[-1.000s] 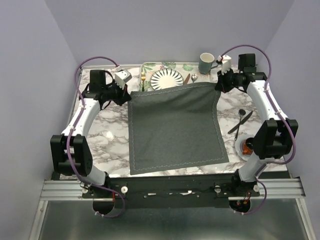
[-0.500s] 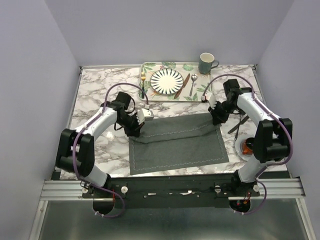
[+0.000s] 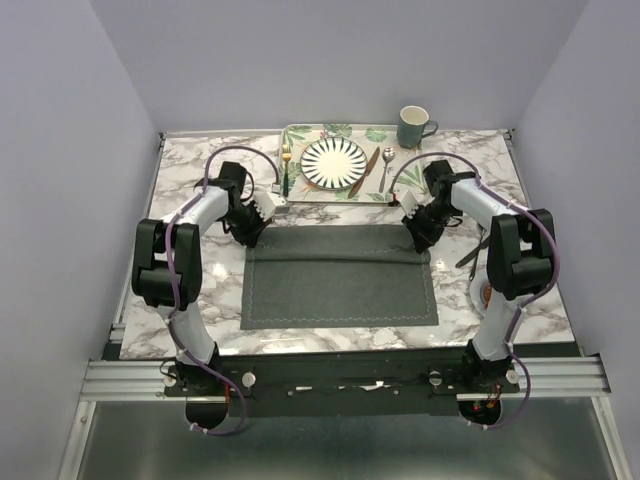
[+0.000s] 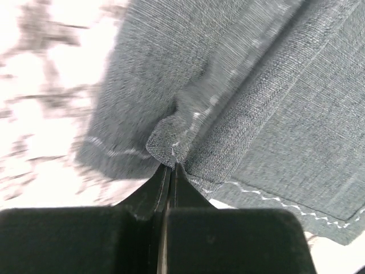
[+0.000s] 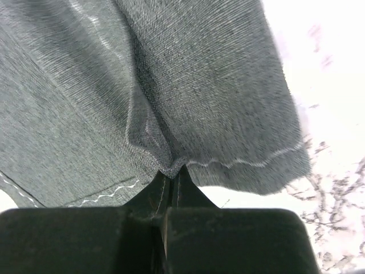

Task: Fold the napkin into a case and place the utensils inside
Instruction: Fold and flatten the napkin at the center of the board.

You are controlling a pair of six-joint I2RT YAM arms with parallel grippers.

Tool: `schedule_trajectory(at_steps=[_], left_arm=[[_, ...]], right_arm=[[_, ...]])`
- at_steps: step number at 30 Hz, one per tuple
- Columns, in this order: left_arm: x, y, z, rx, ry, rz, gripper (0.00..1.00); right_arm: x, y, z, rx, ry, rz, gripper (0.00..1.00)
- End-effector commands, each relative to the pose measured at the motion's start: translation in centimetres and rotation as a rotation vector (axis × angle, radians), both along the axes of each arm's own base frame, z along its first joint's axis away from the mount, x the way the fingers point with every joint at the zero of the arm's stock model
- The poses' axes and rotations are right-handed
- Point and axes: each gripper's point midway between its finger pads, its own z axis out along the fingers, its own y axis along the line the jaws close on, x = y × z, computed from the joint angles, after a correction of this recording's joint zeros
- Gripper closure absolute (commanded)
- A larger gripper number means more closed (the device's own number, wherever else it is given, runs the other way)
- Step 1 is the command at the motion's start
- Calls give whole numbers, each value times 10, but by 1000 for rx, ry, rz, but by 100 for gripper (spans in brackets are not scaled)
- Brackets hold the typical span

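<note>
The dark grey napkin [image 3: 340,290] lies on the marble table as a wide rectangle with a folded band along its far side. My left gripper [image 3: 256,233] is shut on its far left corner. In the left wrist view the gripper [image 4: 172,165] pinches a bunched corner of the napkin [image 4: 256,85]. My right gripper [image 3: 421,237] is shut on the far right corner, and in the right wrist view this gripper [image 5: 173,170] pinches the napkin [image 5: 217,74] the same way. The utensils lie on the tray: fork [image 3: 286,165], knife [image 3: 357,172], spoon [image 3: 385,168].
A striped plate [image 3: 335,163] sits on the leaf-patterned tray [image 3: 300,131] at the back, with a green mug [image 3: 413,127] beside it. Dark cutlery [image 3: 480,242] and a small dish [image 3: 484,295] lie at the right edge, by the right arm.
Both grippers carried the napkin's far edge toward the front, then back away. The spread cloth is now a shorter rectangle with a fold along its far side, shifted slightly left.
</note>
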Motion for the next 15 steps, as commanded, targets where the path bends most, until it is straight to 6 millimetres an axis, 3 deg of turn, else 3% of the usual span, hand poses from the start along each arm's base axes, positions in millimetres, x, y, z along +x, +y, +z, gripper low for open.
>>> schedule_trajectory(at_steps=[1,3,6,8,10,14,15], left_arm=[[15,6,19,-43,-60,-59,100],[7,2,26,-76,-79,-120,100],[-16,-4,29,-126,-78,-197,100],[-31,-6,26,-140,-59,-226,95],[-38,-5,21,-135,-35,-222,82],[-33,-4,16,-123,-5,-157,64],[-30,-2,16,-114,-5,-142,52]], right_arm=[[11,12,16,44,-16,-44,99],[1,12,22,55,-5,-22,99],[-16,13,23,70,28,9,89],[-26,13,23,73,66,26,74],[-30,13,19,71,92,16,58],[-23,12,15,50,116,-21,43],[-18,12,17,43,106,-27,43]])
